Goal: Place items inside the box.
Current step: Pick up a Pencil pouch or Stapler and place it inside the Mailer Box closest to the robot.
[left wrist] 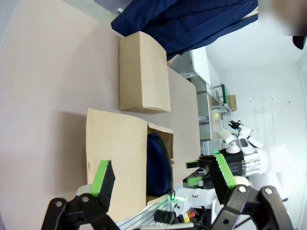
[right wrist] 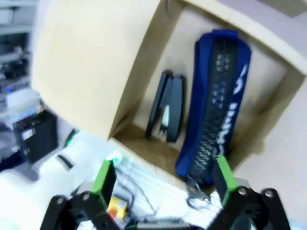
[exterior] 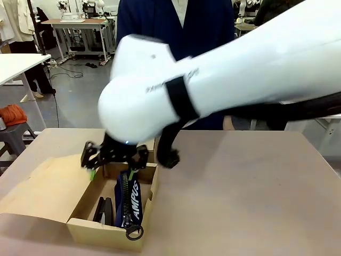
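Right gripper hangs over box, jaws released, empty. Navy zip pencil case inside, black stapler at its 9 o'clock. Left gripper jaws released. Risk: a low jaw snags the case's zip ring, dragging box.

the left tool hangs over the tan counter, its two green pads spread wide with nothing between them. past the gap sits the open cardboard box. inside the box, close against one wall, lies a navy zip pencil case, its black zip running along the side turned away from that wall. a broad cardboard flap spreads from the box's near side. just beyond the box stands a person in dark blue clothing.
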